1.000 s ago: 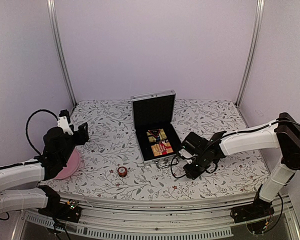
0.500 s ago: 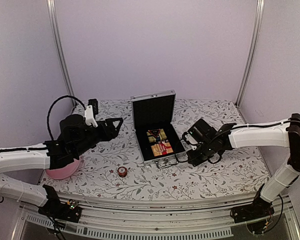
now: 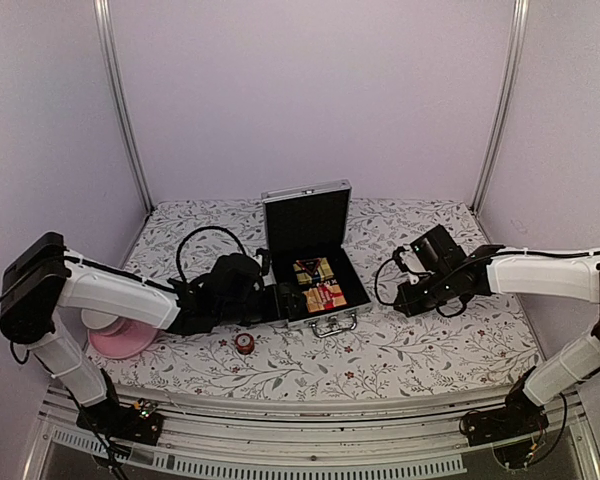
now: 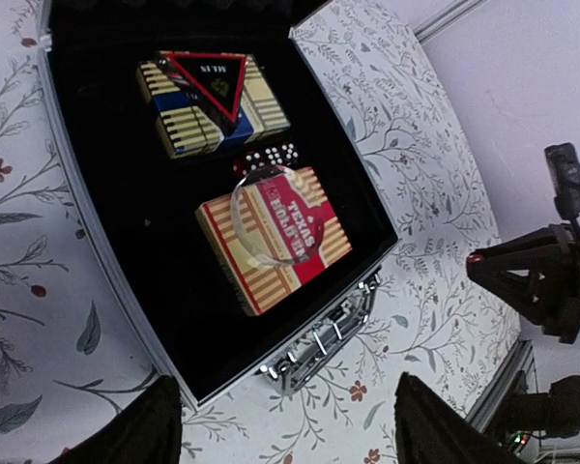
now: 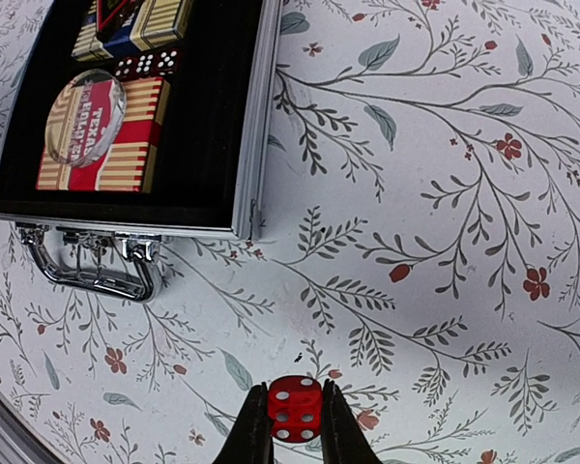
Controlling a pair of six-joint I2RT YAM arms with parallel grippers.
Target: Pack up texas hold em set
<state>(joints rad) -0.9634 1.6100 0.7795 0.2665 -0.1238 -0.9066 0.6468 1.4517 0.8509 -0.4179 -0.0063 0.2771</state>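
The silver case (image 3: 320, 318) lies open in the middle, lid upright, metal handle (image 4: 333, 333) at its front. In the black lining lie a yellow and blue card pack (image 4: 188, 126) with a red triangular token (image 4: 213, 82), a red and yellow pack (image 4: 271, 256) under a clear round token (image 4: 271, 217), and a row of dark dice (image 4: 271, 155). My left gripper (image 3: 280, 300) is open and empty, low at the case's front left corner. My right gripper (image 5: 295, 425) is shut on a red die (image 5: 295, 408), right of the case (image 5: 256, 126), just above the cloth.
A small red round token (image 3: 244, 343) lies on the flowered cloth in front of the case. A pink plate (image 3: 120, 342) sits at the left, partly behind my left arm. Walls close the back and sides.
My left arm swung from the far left to the case's front left corner. My right gripper drew back to the right, away from the case's handle.
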